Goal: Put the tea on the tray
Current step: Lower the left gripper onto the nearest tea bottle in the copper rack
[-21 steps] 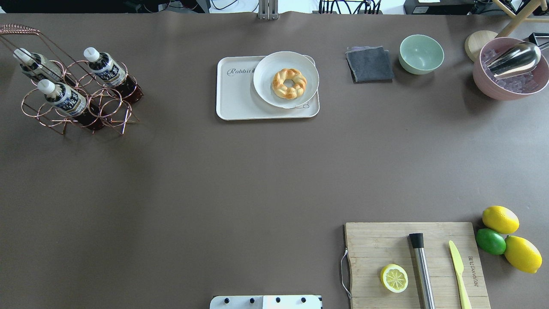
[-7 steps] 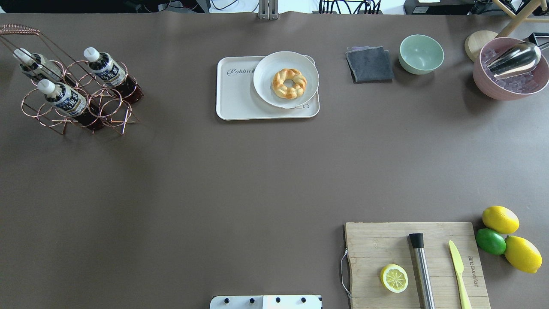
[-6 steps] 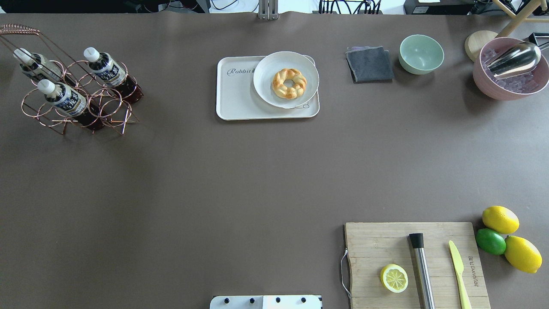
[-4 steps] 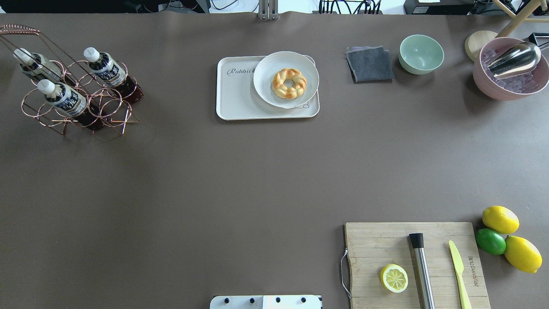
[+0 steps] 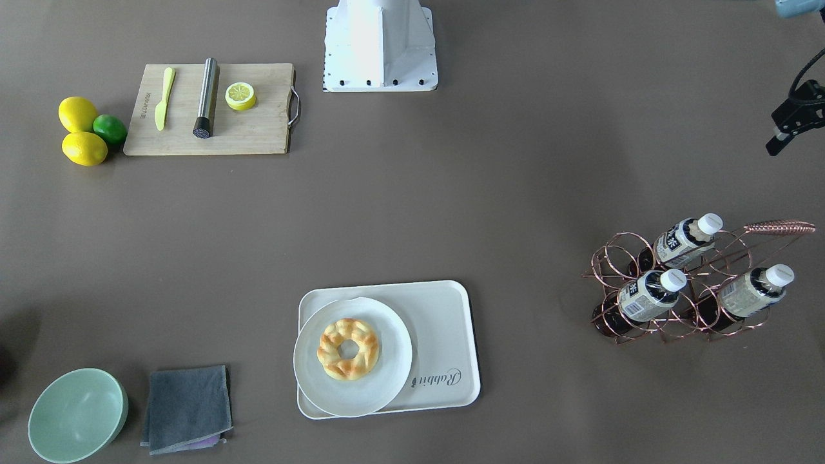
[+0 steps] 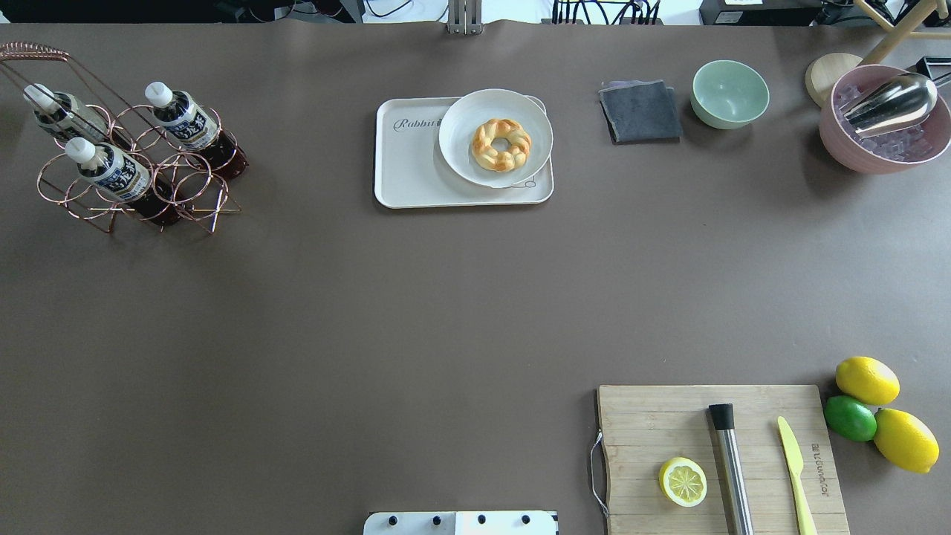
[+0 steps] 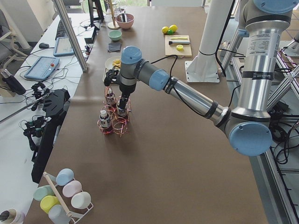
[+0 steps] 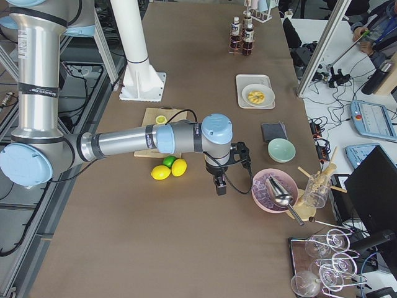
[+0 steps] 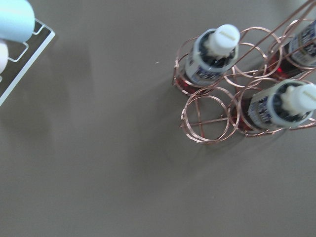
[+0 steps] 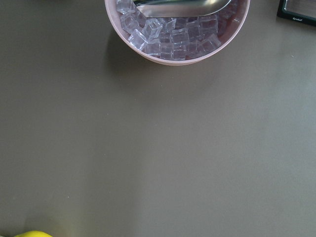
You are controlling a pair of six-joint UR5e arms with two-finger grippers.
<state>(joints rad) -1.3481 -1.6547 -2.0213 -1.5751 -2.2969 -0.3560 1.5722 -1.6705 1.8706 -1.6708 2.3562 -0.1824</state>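
Three tea bottles point(image 6: 110, 172) lean in a copper wire rack point(image 5: 776, 226) at the tabletop's point(image 6: 371, 312) left end, well apart from the tray point(image 6: 409, 167), which bears a plate point(image 6: 457, 148). The left fingers point(image 7: 123, 99) hang near the rack, the right fingers point(image 8: 218, 184) near the ice bowl point(image 8: 260, 200); I cannot tell whether either pair is spread or pressed together.

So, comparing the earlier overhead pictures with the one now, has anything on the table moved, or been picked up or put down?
Nothing has visibly changed in the overhead view. The three tea bottles stand as before in the copper wire rack. The tray still holds only the plate with the pastry. Nothing was taken hold of or let go.
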